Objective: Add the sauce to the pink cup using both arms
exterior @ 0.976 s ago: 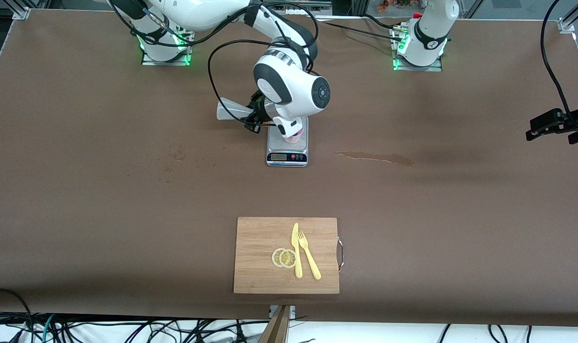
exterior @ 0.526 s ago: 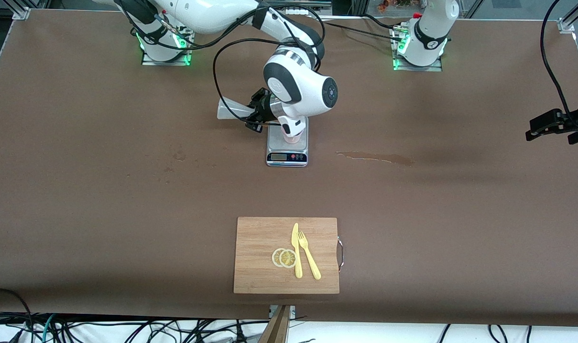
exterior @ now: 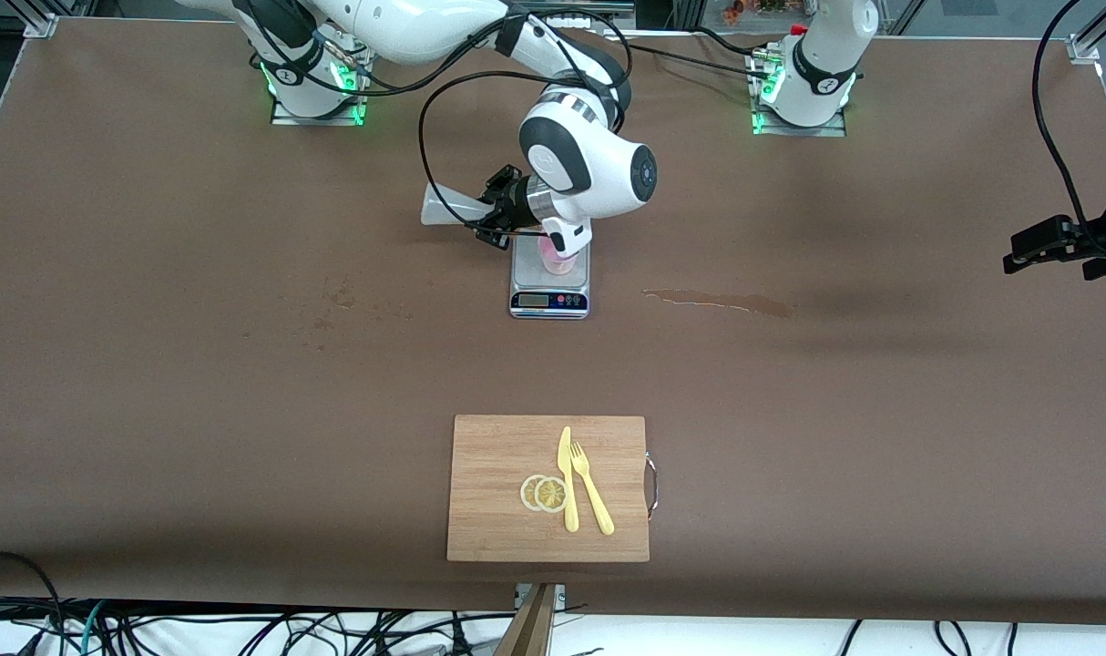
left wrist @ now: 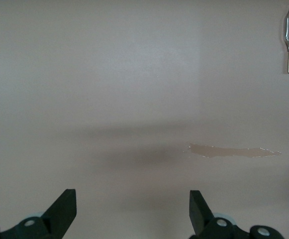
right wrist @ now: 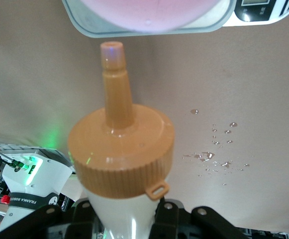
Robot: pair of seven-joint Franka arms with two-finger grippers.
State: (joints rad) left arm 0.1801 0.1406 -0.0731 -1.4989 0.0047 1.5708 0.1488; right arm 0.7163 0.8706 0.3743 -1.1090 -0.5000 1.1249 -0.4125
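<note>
Brown counter (exterior: 243, 364) with a small scale (exterior: 550, 290) in the middle. Right hand (right wrist: 134, 219) gripping the sauce (right wrist: 120, 154) on its side, nozzle aimed at the pink cup (exterior: 558, 261) on the scale just ahead; pouring step, probably needing more tip and a squeeze next. Left hand (left wrist: 129, 209) spread wide, holding nothing, waiting above bare counter near a spill (left wrist: 231, 151).
</note>
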